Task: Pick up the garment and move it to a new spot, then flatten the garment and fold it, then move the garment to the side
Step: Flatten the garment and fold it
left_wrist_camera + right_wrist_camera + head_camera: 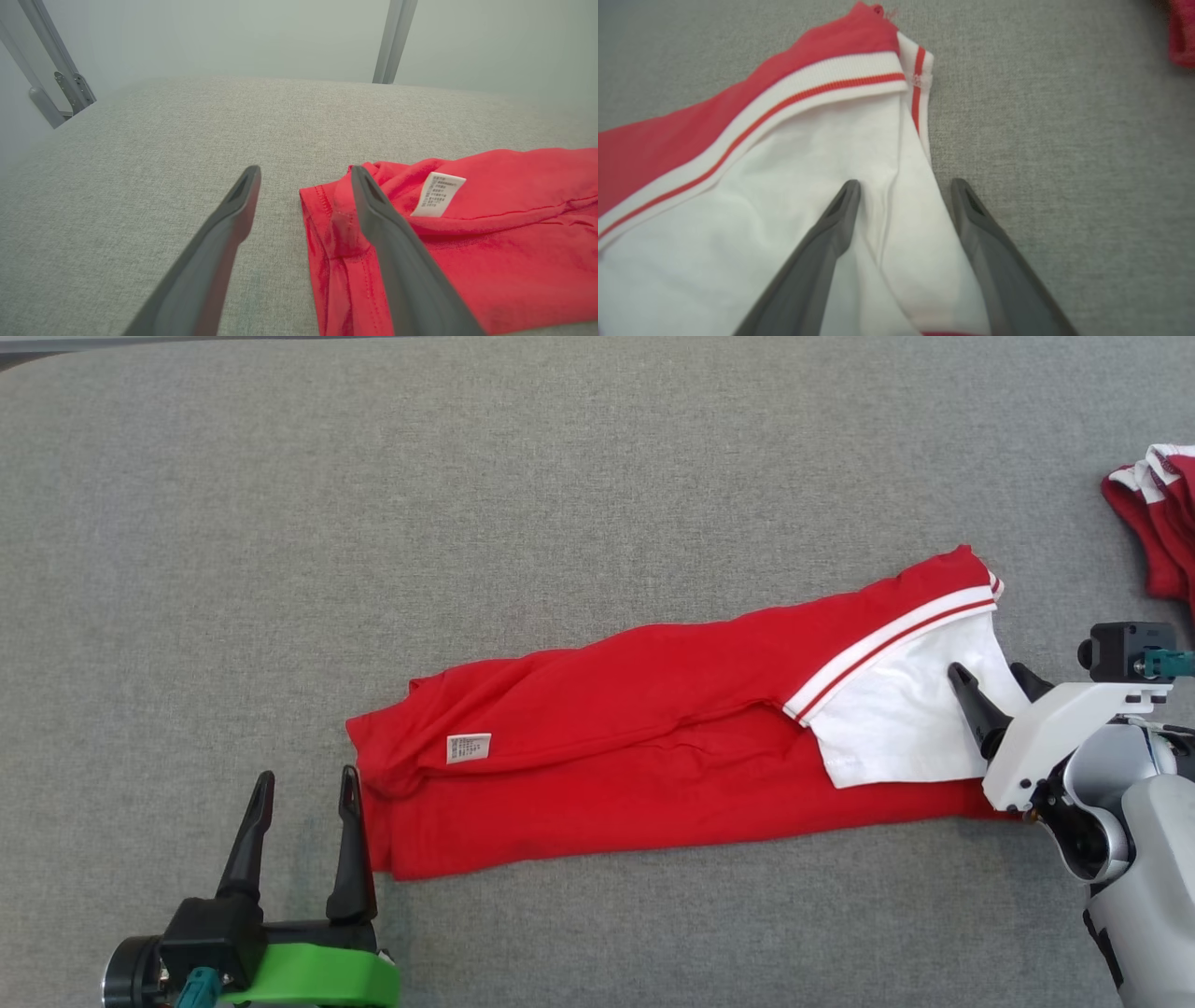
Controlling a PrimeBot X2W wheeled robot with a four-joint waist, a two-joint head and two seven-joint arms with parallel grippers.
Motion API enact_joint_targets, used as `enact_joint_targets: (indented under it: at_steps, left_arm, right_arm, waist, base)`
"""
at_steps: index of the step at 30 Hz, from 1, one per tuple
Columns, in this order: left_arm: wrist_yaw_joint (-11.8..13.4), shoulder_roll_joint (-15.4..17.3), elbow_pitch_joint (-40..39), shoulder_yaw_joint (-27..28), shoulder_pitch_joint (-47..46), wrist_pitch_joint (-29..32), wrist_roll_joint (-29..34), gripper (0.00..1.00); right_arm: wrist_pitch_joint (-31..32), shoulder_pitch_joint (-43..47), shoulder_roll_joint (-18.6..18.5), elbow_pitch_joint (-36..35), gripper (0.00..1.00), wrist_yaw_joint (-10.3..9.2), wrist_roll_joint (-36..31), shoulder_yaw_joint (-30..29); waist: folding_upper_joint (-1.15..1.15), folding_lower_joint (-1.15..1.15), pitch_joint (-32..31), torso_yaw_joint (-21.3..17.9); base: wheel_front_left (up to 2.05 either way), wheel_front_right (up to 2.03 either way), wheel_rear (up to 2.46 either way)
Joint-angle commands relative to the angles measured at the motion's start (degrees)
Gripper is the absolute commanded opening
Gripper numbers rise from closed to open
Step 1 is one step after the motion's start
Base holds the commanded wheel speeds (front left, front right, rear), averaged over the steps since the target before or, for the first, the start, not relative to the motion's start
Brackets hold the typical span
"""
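Garment lies folded, long axis left-right on worktop; left hand beside left end, right hand over white right end, both spread apart, empty.

A broad surface covered in grey woven fabric spreads across the work area, its weave a fine mix of lighter and darker thread. In the head view its far-left corner is rounded, and a dark sliver shows past it, too little to tell what. In the left wrist view the surface's far edge curves softly away, and behind it stands a plain, pale grey-green wall. Two slim metal posts rise before that wall: an upright post right of centre and a slanting post at the left, with a small bracket fixed on it. The light is soft and even, with only faint shadows.
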Motion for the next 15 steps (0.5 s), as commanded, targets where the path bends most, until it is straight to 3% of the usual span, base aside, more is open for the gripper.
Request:
enact_joint_targets:
  at_steps: [1,5,6,7,8,9,15]
  left_arm:
    - [-1.2,-0.8,0.5,1.1,0.6,-0.1,1.1,1.00]
    - [-4.2,-3.0,1.8,3.7,0.8,-0.1,3.2,1.00]
    - [-4.9,-3.5,2.2,4.3,0.9,-0.1,3.7,1.00]
    - [-5.6,-4.1,2.4,4.8,0.9,-0.1,4.3,1.00]
    - [-5.6,-4.1,2.4,4.8,0.9,-0.1,4.3,1.00]
    - [-6.2,-4.6,2.7,5.3,1.1,-0.1,4.7,1.00]
    - [-10.0,-7.0,4.6,7.6,2.0,-0.1,6.5,1.00]
  right_arm:
    - [0.1,0.0,0.2,1.6,1.00,-0.01,0.2,0.7]
    - [1.8,0.0,-0.1,4.7,1.00,0.01,2.9,4.0]
    - [2.4,0.1,0.0,5.0,0.84,0.02,4.1,5.2]
    - [2.7,0.2,0.0,5.0,0.25,0.03,5.7,6.4]
    - [2.7,0.2,0.0,5.0,0.25,0.03,5.7,6.4]
    - [3.1,0.3,-0.1,4.9,0.00,0.12,7.6,7.6]
    - [-0.9,-0.8,-3.4,5.5,0.00,-0.06,16.9,5.8]
  waist:
    - [0.30,0.00,-0.1,0.1]
    - [0.30,0.00,-0.5,0.2]
    - [0.30,0.00,-0.7,0.1]
    - [0.30,0.00,-0.9,0.1]
    - [0.30,0.00,-0.9,0.1]
    - [0.30,0.00,-1.3,0.0]
    - [0.30,0.00,-3.5,-0.3]
  base:
    - [0.00,0.00,0.00]
    - [0.00,0.00,0.00]
    - [0.00,0.00,0.00]
    - [0.00,0.00,0.00]
    - [0.00,0.00,0.00]
    - [0.00,0.00,0.00]
    - [0.00,0.00,0.00]
